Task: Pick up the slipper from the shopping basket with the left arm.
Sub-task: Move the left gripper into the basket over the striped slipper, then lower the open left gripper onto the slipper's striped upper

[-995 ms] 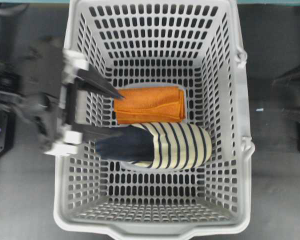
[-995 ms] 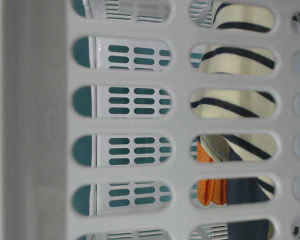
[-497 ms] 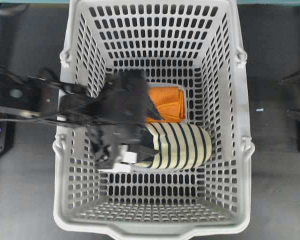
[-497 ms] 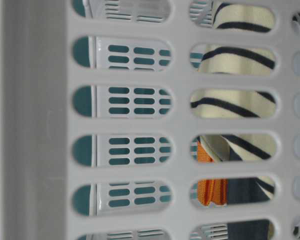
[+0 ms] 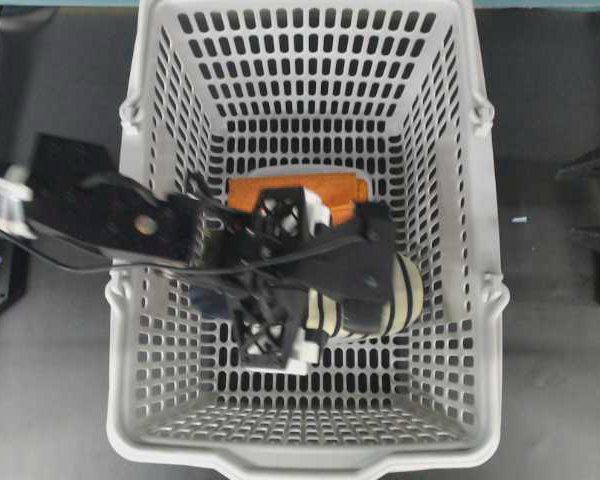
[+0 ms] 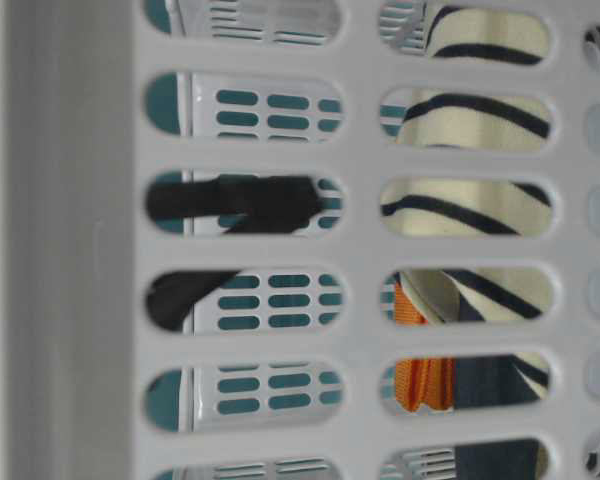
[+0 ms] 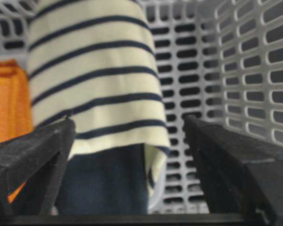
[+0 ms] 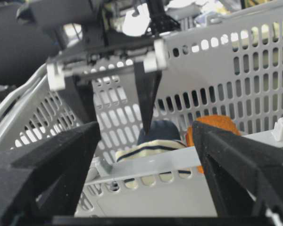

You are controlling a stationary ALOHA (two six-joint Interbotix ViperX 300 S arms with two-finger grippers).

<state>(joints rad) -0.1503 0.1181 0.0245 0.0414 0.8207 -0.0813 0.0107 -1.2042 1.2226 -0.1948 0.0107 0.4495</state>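
Dark tabletop (image 5: 550,330) surrounds the shopping basket (image 5: 480,300) overhead; inside, the left arm (image 5: 110,215) covers the cream, navy-striped slipper (image 5: 408,290) beside an orange cloth (image 5: 330,190). From its wrist, the left gripper (image 7: 127,141) jaws gape wide around the slipper's dark opening, gripping nothing. The right gripper (image 8: 146,141) also stands open outside

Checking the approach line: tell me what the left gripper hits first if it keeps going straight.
Most likely the slipper, which lies dead ahead between the open fingers of the left gripper. Depth is unclear.
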